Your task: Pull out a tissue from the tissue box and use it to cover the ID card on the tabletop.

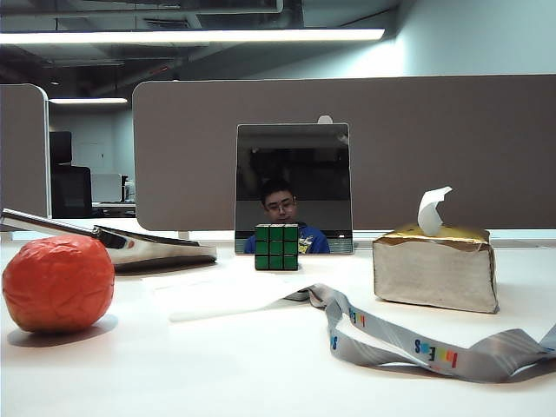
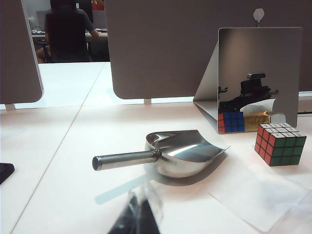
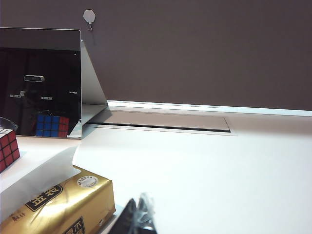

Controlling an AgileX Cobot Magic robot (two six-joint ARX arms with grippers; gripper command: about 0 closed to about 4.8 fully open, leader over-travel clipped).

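Clutter rings the tissue box [image 1: 434, 265]: Rubik's cube [image 1: 276, 247] and mirror [image 1: 294, 187] left of it, steel scoop [image 1: 130, 245] and orange ball [image 1: 57, 283] farther left. A tissue [image 1: 230, 294] lies flat left of the box, over the ID card, lanyard [image 1: 417, 343] trailing rightward. Right gripper [image 3: 139, 219] is pressed together beside the box; left gripper [image 2: 136, 219] near the scoop, also shut.

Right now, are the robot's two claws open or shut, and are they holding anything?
Left gripper: fingertips together, shut, holding nothing.
Right gripper: shut, holding nothing, beside the tissue box.

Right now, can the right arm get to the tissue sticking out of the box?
Probably yes. The right gripper, shut, is raised beside the tissue box, and nothing stands over the tissue poking from its top. It would have to open first.
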